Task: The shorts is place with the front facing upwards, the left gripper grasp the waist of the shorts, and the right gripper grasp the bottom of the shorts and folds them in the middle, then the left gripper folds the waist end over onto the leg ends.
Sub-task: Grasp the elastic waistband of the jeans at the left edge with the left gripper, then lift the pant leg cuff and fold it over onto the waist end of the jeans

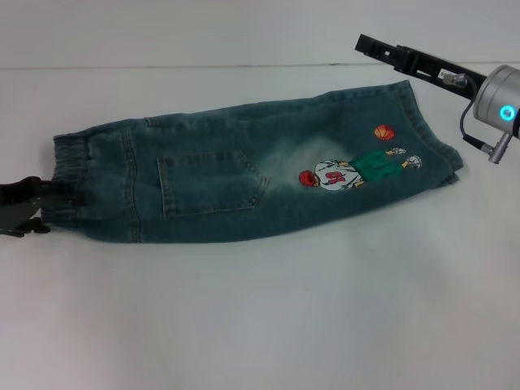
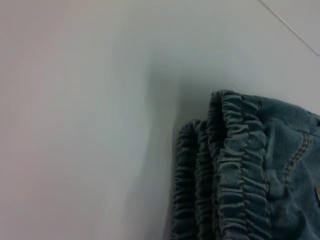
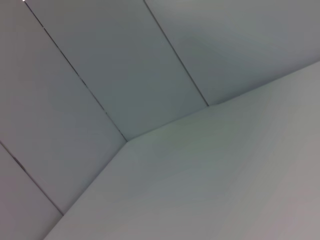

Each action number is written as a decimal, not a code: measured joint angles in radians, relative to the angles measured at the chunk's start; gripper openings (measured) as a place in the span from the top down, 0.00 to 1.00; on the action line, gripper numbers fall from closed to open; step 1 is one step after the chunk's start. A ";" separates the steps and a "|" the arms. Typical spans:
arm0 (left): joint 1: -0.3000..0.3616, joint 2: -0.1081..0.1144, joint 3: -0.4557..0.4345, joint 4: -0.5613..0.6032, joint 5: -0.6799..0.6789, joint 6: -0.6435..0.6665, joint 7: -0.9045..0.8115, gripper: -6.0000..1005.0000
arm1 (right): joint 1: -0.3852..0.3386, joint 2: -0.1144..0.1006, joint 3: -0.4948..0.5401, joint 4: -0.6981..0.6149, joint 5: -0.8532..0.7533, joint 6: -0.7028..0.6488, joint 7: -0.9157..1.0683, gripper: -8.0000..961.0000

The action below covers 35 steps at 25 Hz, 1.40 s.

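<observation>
- The shorts [image 1: 252, 171] lie flat on the white table [image 1: 268, 325], stretched across the middle of the head view, already doubled lengthwise so they form one long band of blue-green denim.
- A patch pocket [image 1: 213, 184] faces up near the middle, with a pale faded patch just beside it.
- The cartoon basketball-player print [image 1: 353, 169] sits farther toward the robot's right, with a small orange ball [image 1: 383, 132] printed just above it.
- The waist of the shorts [image 1: 67, 180], a gathered elastic band, is the end on the robot's left; the left wrist view shows its ruffled layers [image 2: 235, 165] stacked on one another against the table.
- The bottom of the shorts [image 1: 443, 142] is the wider end on the robot's right, resting on the table.
- The left gripper [image 1: 49, 195] sits low at the left edge of the head view, its black fingers reaching to the waistband and touching it; whether they are clamped on the fabric cannot be told.
- The right gripper [image 1: 382, 50] is raised above and beyond the leg end, apart from the denim, its grey wrist [image 1: 500, 104] showing a glowing blue ring; it holds nothing, and how far its prongs are spread cannot be told.
- The right wrist view shows only bare table and panelled wall [image 3: 100, 75].
</observation>
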 joint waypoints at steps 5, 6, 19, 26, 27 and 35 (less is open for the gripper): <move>-0.002 -0.003 0.001 -0.008 -0.018 -0.005 0.014 0.16 | -0.003 0.000 0.012 0.002 0.000 0.000 0.000 0.06; -0.004 -0.003 0.001 -0.012 -0.023 -0.005 0.021 0.20 | -0.004 0.001 0.014 0.002 0.001 0.001 0.000 0.07; -0.002 -0.006 0.003 -0.014 -0.066 0.001 0.067 0.66 | -0.010 0.005 0.018 0.004 0.002 0.001 0.000 0.09; 0.000 -0.008 -0.001 -0.025 -0.070 0.002 0.096 0.81 | -0.011 0.007 0.020 0.004 0.002 0.001 0.000 0.11; 0.000 -0.008 -0.002 -0.025 -0.076 0.004 0.105 0.85 | -0.011 0.007 0.020 0.004 0.002 0.001 0.000 0.11; 0.017 -0.008 -0.012 -0.017 -0.194 0.063 0.225 0.92 | -0.011 0.007 0.015 0.009 0.001 0.000 -0.024 0.13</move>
